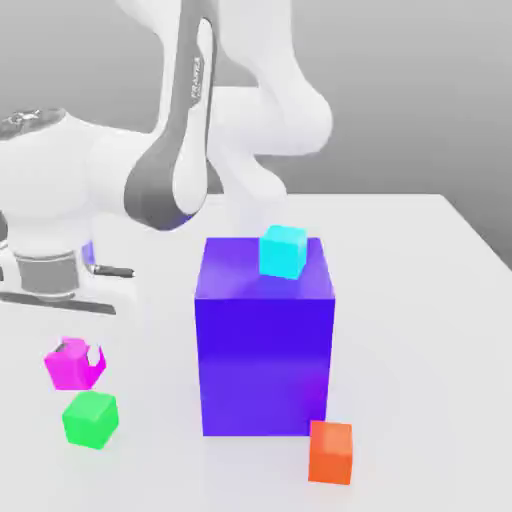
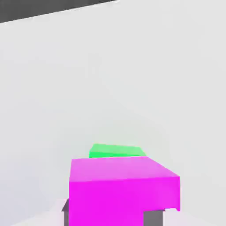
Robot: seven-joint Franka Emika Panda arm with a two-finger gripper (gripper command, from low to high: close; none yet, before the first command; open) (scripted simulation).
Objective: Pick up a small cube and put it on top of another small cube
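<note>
The magenta cube point(image 2: 123, 187) sits clamped between the gripper's point(image 2: 114, 216) two fingers, filling the space directly ahead of the hand, with the grey fingertips point(image 2: 153, 218) pressed against its two opposite sides. In the exterior view this cube point(image 1: 72, 364) hangs just above the white table point(image 1: 420, 300), about level, and the pale fingers point(image 1: 95, 357) bite into its upper edges. It has equal sides, so no long axis shows.

The green cube point(image 1: 90, 419) rests flat on the table just below it, at about five o'clock from the magenta one, the two near each other but apart. From the hand camera the green cube point(image 2: 116, 151) peeks out just beyond the held cube's far edge.

Counted: four small cubes, one each of magenta, green, orange and cyan, and one large blue-violet block point(image 1: 265, 345). The orange cube point(image 1: 331, 452) stands at the block's five o'clock corner; the cyan cube point(image 1: 283, 251) sits on its top, farthest back.
</note>
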